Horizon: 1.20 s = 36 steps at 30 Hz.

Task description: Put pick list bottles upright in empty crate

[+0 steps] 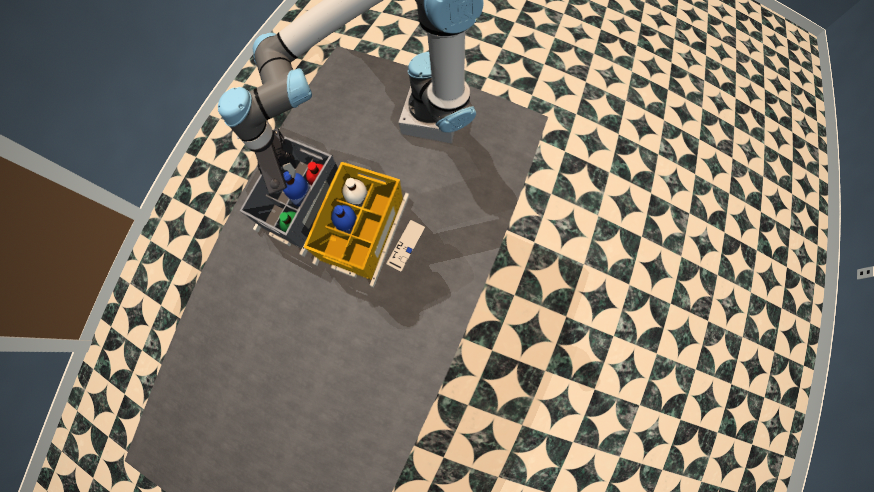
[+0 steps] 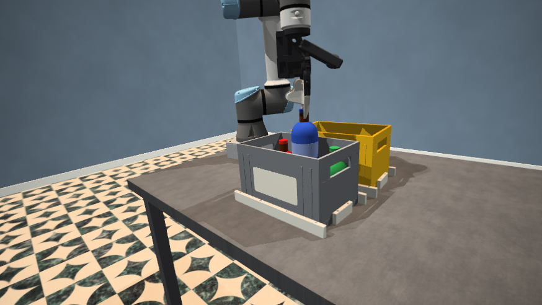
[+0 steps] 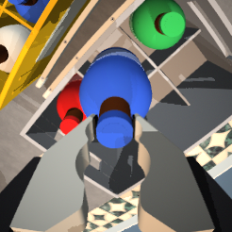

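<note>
My gripper (image 3: 114,115) is shut on the cap and neck of a blue-label bottle (image 3: 114,90) and holds it upright, its top half above the rim of the grey crate (image 2: 297,176). The gripper also shows in the exterior view (image 2: 304,110), and so does the bottle (image 2: 304,139). In the grey crate stand a red bottle (image 3: 71,106) and a green bottle (image 3: 157,21). The yellow crate (image 1: 358,218) stands next to it and holds a white bottle (image 1: 354,190) and a blue bottle (image 1: 343,216). The pick list (image 1: 406,245) lies on the table beside the yellow crate.
Both crates sit between low white stops (image 2: 278,214) on the table. The arm's base (image 1: 435,116) stands at the table's far end. The grey crate is near the table's left edge.
</note>
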Available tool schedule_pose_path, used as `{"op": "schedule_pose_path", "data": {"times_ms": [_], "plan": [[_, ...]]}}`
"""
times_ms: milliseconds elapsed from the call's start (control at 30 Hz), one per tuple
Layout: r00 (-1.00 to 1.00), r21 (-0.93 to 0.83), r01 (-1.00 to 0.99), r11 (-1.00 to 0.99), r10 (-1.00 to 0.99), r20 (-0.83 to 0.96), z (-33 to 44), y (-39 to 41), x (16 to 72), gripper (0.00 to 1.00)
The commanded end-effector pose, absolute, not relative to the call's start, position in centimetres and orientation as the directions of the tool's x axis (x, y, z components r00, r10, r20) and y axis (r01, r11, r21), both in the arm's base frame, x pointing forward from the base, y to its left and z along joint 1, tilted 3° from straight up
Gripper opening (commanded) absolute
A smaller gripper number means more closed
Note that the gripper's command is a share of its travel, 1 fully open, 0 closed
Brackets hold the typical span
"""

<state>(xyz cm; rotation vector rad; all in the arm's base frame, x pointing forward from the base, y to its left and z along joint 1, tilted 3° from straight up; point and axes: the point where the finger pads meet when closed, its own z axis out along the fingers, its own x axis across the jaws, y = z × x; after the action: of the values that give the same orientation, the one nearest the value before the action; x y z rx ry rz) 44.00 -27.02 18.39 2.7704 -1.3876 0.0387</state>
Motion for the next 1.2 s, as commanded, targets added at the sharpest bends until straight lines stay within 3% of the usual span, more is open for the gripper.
{"op": "schedule_pose_path", "data": {"times_ms": [0, 1167], "plan": [[0.599, 0.027, -0.801, -0.598, -0.800, 0.043, 19.4, -27.0, 44.0, 0.00], [0.599, 0.027, -0.801, -0.598, -0.800, 0.043, 24.6, -26.7, 44.0, 0.00]]}}
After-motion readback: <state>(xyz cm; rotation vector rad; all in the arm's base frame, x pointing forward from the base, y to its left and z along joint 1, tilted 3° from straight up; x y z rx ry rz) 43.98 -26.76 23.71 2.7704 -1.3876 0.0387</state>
